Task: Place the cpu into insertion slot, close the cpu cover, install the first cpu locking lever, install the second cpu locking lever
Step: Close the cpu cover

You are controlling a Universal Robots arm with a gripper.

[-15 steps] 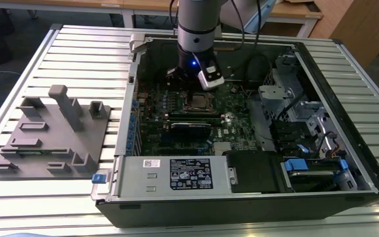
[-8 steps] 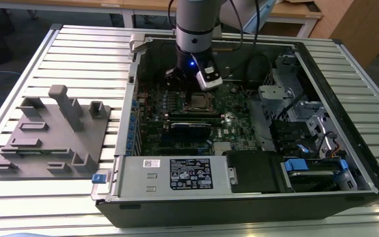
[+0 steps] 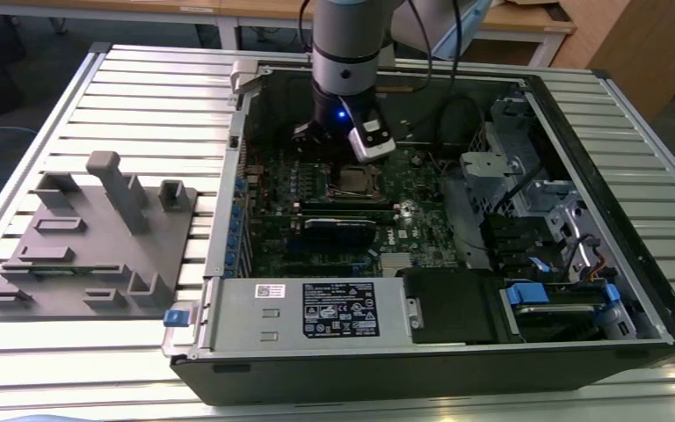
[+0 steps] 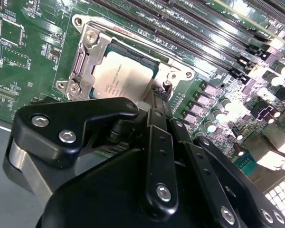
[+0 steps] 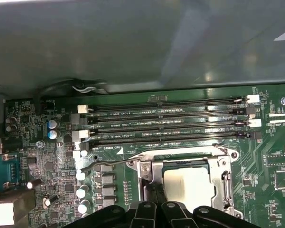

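Gripper (image 5: 155, 191) narrow, at cover (image 4: 88, 53) edge | cpu (image 4: 121, 76) seated, cover down | lever (image 5: 107, 163) looks unlatched, levers left

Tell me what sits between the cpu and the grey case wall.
Four long black memory slots lie side by side between the cpu and the grey case wall, as the first wrist view shows.
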